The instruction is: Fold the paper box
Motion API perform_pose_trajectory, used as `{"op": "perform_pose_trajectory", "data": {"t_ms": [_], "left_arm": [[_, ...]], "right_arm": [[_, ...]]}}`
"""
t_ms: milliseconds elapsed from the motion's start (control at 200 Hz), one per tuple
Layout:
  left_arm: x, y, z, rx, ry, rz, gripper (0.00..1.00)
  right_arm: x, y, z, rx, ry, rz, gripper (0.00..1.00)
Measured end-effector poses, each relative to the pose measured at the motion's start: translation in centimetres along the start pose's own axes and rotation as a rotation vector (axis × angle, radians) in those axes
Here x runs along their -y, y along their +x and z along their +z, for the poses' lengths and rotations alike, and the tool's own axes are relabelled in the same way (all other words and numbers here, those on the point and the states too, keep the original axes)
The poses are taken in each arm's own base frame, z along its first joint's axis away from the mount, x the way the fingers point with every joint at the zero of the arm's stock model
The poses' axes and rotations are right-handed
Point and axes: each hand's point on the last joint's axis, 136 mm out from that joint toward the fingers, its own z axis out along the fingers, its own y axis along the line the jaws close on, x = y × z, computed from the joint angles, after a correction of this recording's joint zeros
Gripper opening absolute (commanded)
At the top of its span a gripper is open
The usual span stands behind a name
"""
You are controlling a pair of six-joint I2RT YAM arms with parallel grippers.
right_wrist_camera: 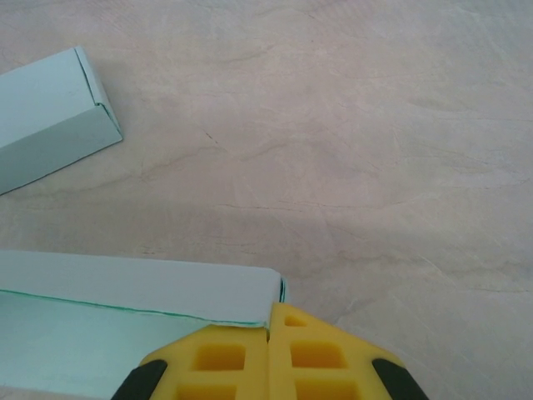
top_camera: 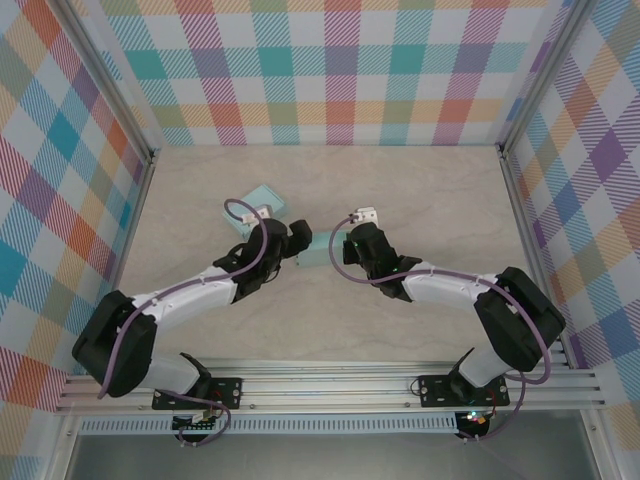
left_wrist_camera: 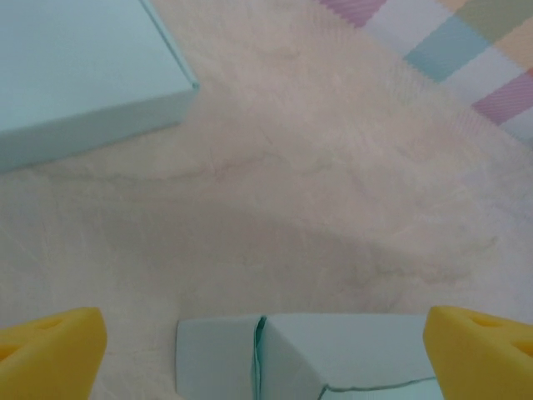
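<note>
- The pale mint paper box (top_camera: 318, 250) is seen mid-way across the beige surface (top_camera: 430, 190), between the two hands. It is long and flat-sided, with a seam where an end flap (left_wrist_camera: 215, 360) meets the body.
- A second mint box (top_camera: 262, 205) is laid just behind it, apart.
- The left hand (left_wrist_camera: 265, 335) is held wide open, with its yellow fingers (left_wrist_camera: 50, 350) on either side of the box.
- The right hand (right_wrist_camera: 269, 329) is closed at the box's corner — whether paper is pinched cannot be told.

No text, label, brand or number reading legibly anywhere; paper box (right_wrist_camera: 125, 287) panels showing plain, unprinted.
</note>
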Motion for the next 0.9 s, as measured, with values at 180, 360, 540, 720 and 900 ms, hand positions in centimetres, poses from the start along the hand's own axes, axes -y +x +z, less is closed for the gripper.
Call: {"op": "perform_pose_trajectory", "data": {"t_ms": [180, 360, 540, 720, 900], "left_arm": [[0.2, 1.1, 0.9, -0.036, 0.017, -0.019, 0.73], [0.4, 1.4, 1.2, -0.014, 0.067, -0.065, 0.63], [0.4, 1.8, 1.4, 0.011, 0.116, -0.1, 0.55], [0.7, 2.1, 1.8, 0.041, 0.143, -0.119, 0.45], [0.5, 2.0, 2.6, 0.09, 0.138, -0.134, 0.39]], "right_arm": [[-0.2, 0.0, 0.2, -0.005, 0.001, -0.007, 0.0], [-0.2, 0.1, 0.1, -0.01, 0.003, -0.011, 0.0], [-0.2, 0.2, 0.1, -0.014, 0.002, -0.013, 0.0], [-0.3, 0.5, 0.1, -0.027, -0.004, -0.016, 0.05], [-0.4, 1.1, -0.7, -0.068, -0.023, -0.015, 0.24]]}}
